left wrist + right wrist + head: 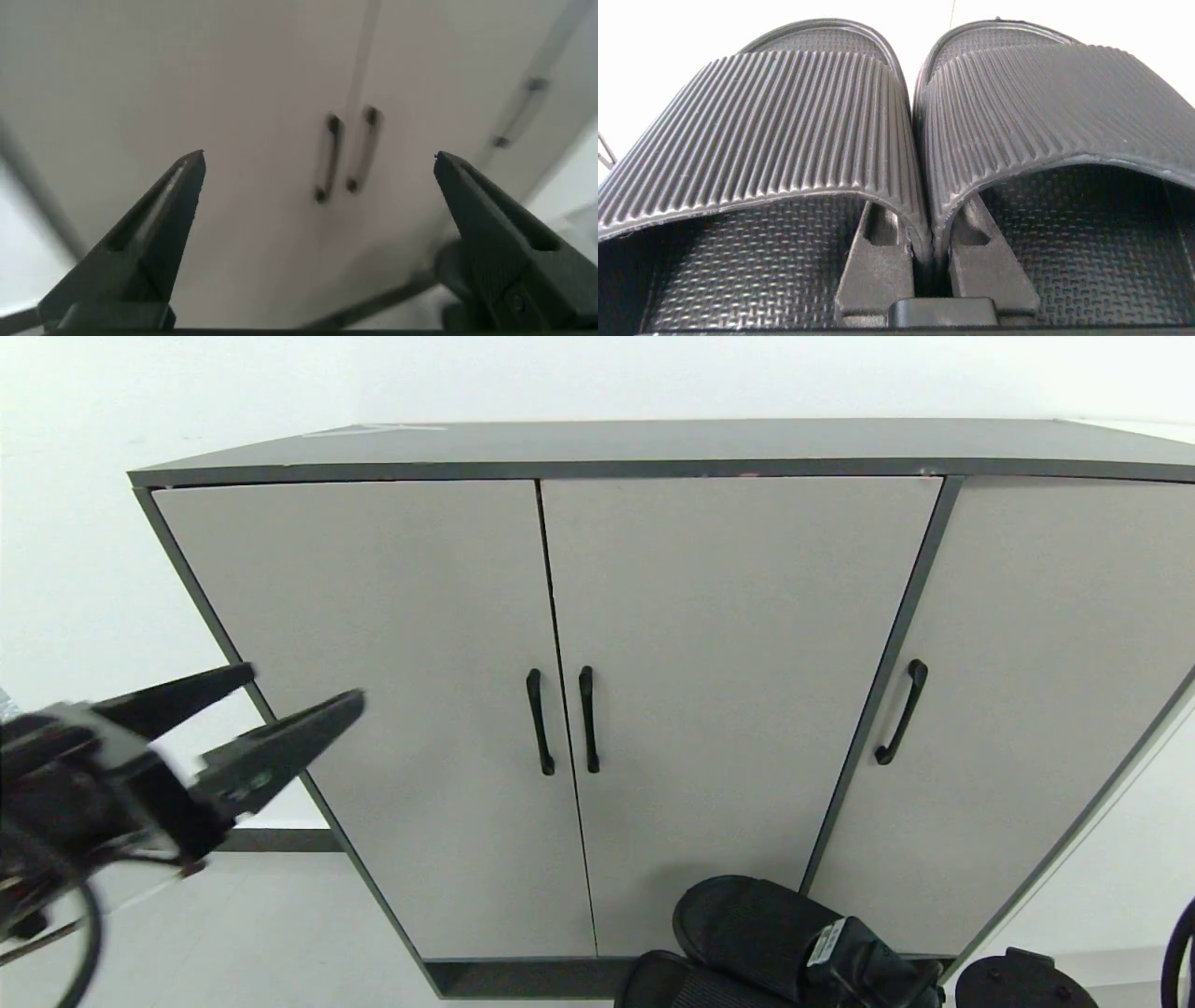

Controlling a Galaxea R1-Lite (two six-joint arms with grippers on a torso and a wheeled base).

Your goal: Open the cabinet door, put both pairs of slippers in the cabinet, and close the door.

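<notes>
Slippers [822, 121] pinched side by side in right claw [923, 229]; left claw [306, 683] spread before shut cabinet door [420, 597].

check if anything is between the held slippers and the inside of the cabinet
Yes: the cabinet doors, all shut. The slippers, clamped in the right gripper, hang low in front of them. Nothing visible lies between the open left gripper and the handles.

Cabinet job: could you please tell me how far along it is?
Done: the right gripper is shut on one pair of black slippers. In hand: the open left gripper hovers before the left door, short of its handle. Left: the cabinet is fully shut, so opening, stowing both pairs and closing remain.
</notes>
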